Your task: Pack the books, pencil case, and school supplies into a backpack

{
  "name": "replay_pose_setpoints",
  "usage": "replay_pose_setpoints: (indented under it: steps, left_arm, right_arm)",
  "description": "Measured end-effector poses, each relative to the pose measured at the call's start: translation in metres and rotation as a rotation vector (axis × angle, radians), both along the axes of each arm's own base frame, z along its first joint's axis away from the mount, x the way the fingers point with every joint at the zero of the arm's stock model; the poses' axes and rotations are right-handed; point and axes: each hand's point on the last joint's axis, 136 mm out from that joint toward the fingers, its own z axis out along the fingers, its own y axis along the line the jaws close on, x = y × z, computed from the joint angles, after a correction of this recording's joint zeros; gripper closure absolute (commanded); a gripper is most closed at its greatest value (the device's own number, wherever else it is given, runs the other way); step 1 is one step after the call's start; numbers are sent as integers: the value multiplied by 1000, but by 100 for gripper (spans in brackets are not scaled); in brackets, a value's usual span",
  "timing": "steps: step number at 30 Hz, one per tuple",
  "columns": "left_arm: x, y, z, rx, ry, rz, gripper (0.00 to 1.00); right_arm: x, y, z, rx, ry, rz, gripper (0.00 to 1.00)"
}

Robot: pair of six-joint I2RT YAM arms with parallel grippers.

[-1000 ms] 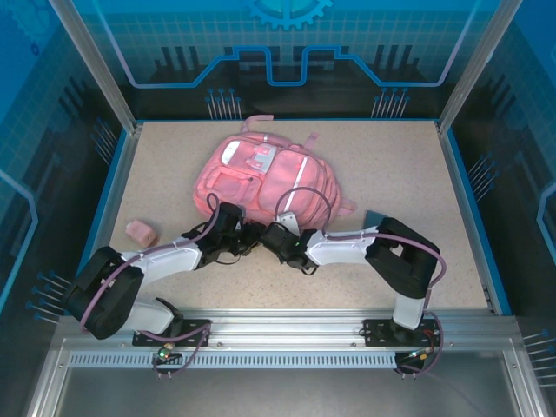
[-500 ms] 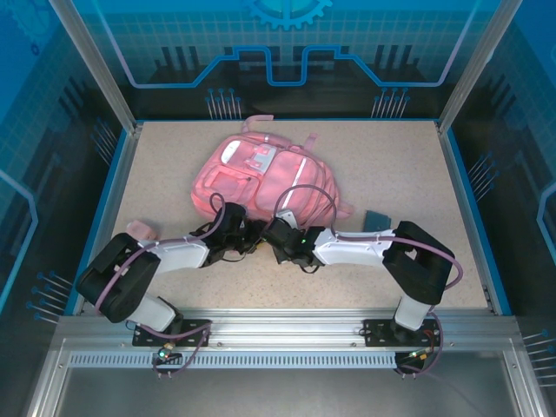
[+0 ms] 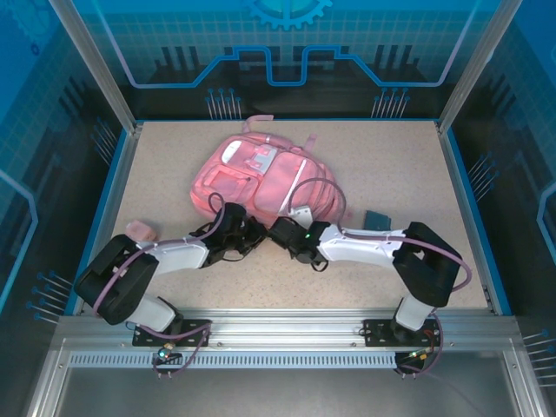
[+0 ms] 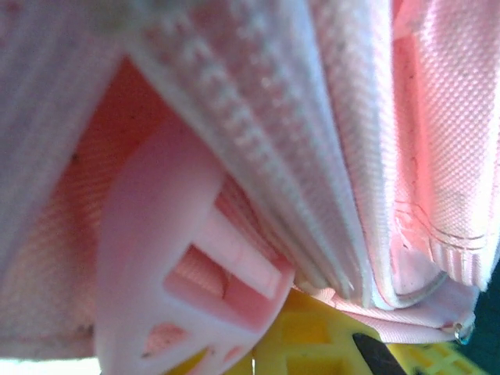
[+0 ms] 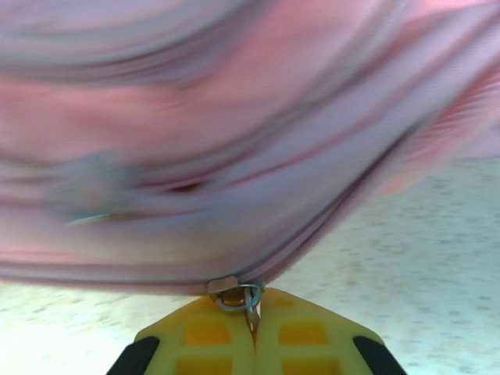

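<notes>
The pink backpack (image 3: 261,174) lies flat in the middle of the table. My left gripper (image 3: 248,236) is at its near edge. In the left wrist view its yellow fingers (image 4: 328,344) are shut against the hem (image 4: 367,293), beside a pink plastic buckle (image 4: 168,258). My right gripper (image 3: 284,233) meets the same edge from the right. It is shut on the metal zipper pull (image 5: 238,295), which sits at the tips of its yellow fingers (image 5: 312,332). The books are out of view.
A small pink lump (image 3: 141,230) sits near the left rail, beside my left arm. A teal flat piece (image 3: 378,219) lies right of the backpack, just behind my right forearm. Blue rails bound the table on three sides.
My left gripper has closed at the backpack's hem. My right arm has shifted right, still holding the zipper pull.
</notes>
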Motion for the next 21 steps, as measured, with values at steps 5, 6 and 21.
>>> replay_pose_setpoints:
  steps: [5,6,21]
  left_arm:
    - [-2,6,6,19,-18,-9,100]
    - [-3,7,7,24,-25,-14,100]
    - [2,119,21,257,-1,130,38]
  right_arm:
    - [25,-41,11,-9,-7,-51,100]
    - [30,-44,10,-1,4,-41,100]
    - [-1,92,8,319,210,498,100]
